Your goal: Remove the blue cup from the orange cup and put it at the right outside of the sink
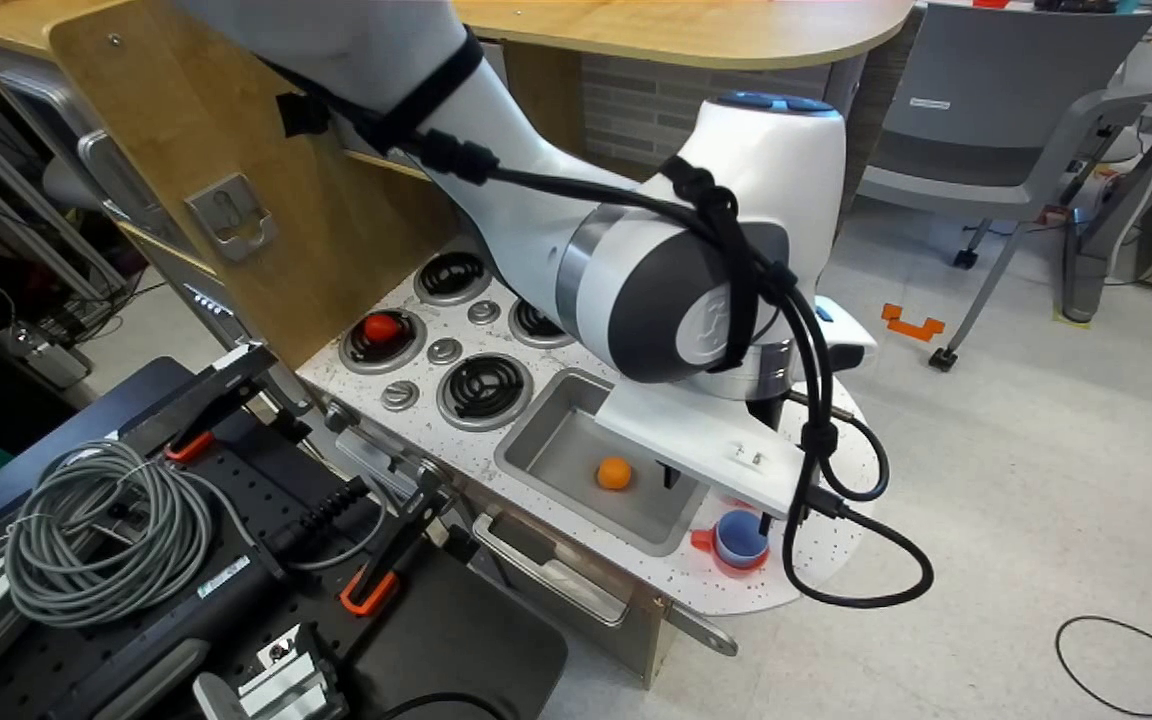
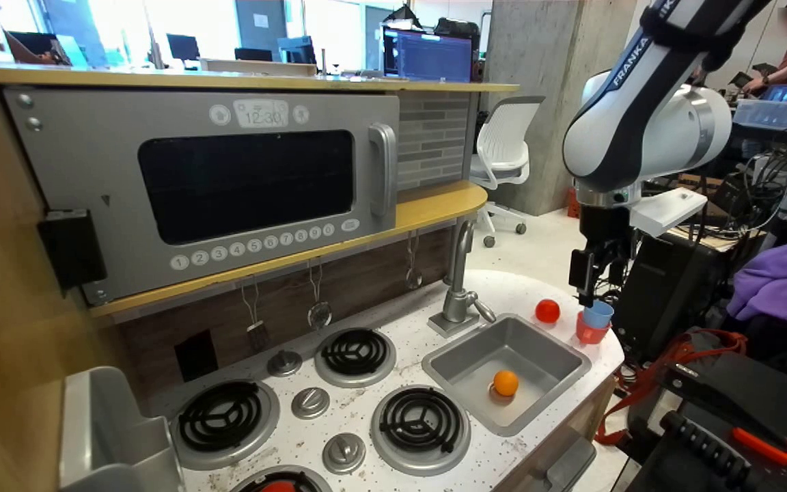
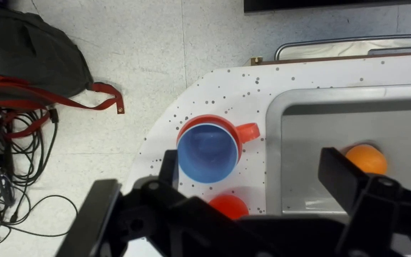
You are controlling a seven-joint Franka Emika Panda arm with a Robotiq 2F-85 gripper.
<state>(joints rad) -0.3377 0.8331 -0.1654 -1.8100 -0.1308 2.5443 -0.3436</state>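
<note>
The blue cup [image 3: 207,153] stands nested in the orange cup [image 3: 248,132], with the orange cup's handle toward the sink [image 3: 309,125]. Both exterior views show the blue cup [image 1: 740,538] [image 2: 598,314] upright in the orange cup [image 1: 736,568] [image 2: 589,333], on the countertop beside the sink [image 1: 561,440] [image 2: 537,345]. My gripper [image 3: 250,160] is wide open and empty. In the wrist view, one finger is at the blue cup's left edge and the other over the sink. In an exterior view, the gripper [image 2: 600,281] hangs just above the cups. I cannot tell whether a finger touches the blue cup.
An orange ball [image 2: 505,383] lies in the sink. A red ball [image 2: 547,311] sits on the countertop near the cups, partly hidden by my gripper in the wrist view. The faucet [image 2: 460,273] stands behind the sink. The countertop's rounded edge [image 3: 148,142] is close to the cups.
</note>
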